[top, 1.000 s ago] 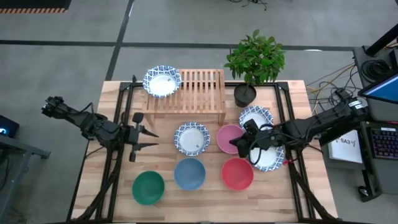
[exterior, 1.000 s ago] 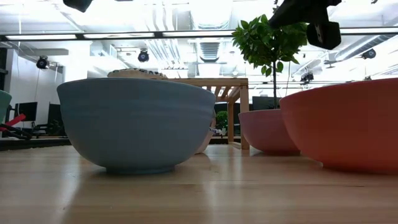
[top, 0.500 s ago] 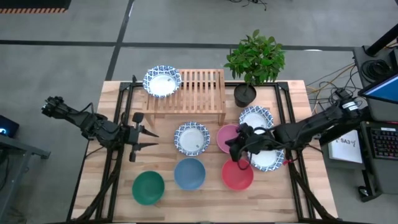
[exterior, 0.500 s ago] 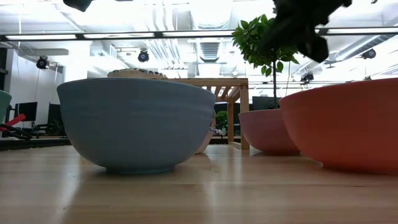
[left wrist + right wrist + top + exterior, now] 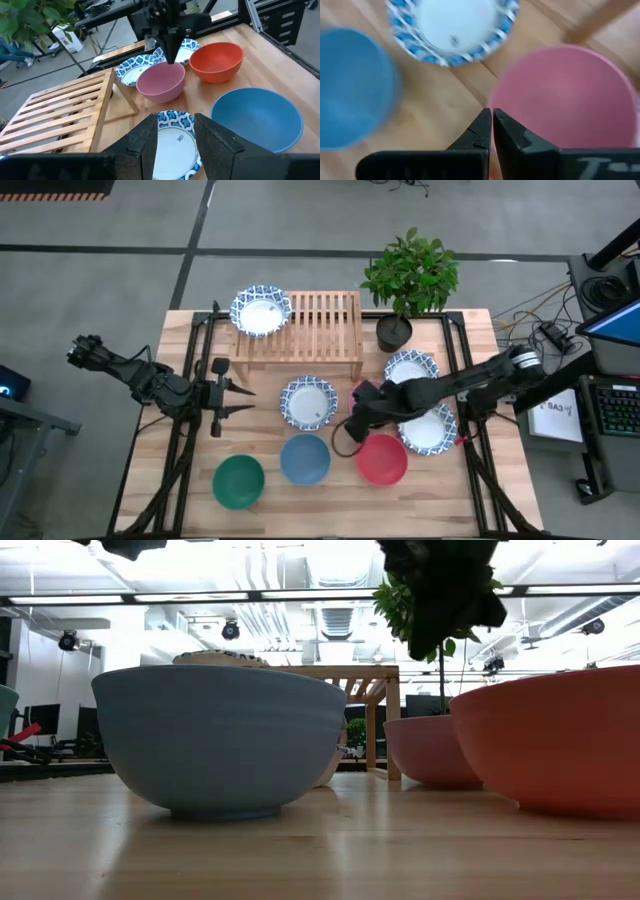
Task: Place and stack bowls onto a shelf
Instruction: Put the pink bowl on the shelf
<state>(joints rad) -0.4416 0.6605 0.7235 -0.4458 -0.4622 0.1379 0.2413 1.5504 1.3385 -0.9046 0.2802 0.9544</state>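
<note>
Eight bowls show in the high view. One patterned white bowl (image 5: 261, 310) sits on the left end of the slatted wooden shelf (image 5: 310, 330). Three more patterned bowls (image 5: 308, 401) (image 5: 411, 366) (image 5: 432, 432) stand on the table, as do the green (image 5: 238, 481), blue (image 5: 305, 458) and red (image 5: 382, 460) bowls. The pink bowl (image 5: 161, 82) is mostly hidden under my right arm in the high view. My right gripper (image 5: 491, 114) is shut, points down and hovers over the pink bowl's rim. My left gripper (image 5: 238, 396) is open and waits left of the middle patterned bowl.
A potted plant (image 5: 408, 280) in a black pot stands at the shelf's right end, near the table's far edge. Dark frame rails (image 5: 190, 380) run along both table sides. Bare wood lies between the left gripper and the green bowl.
My right gripper has shifted slightly toward the table's left over the pink bowl, dropping lower in the low view. None of the bowls has moved.
</note>
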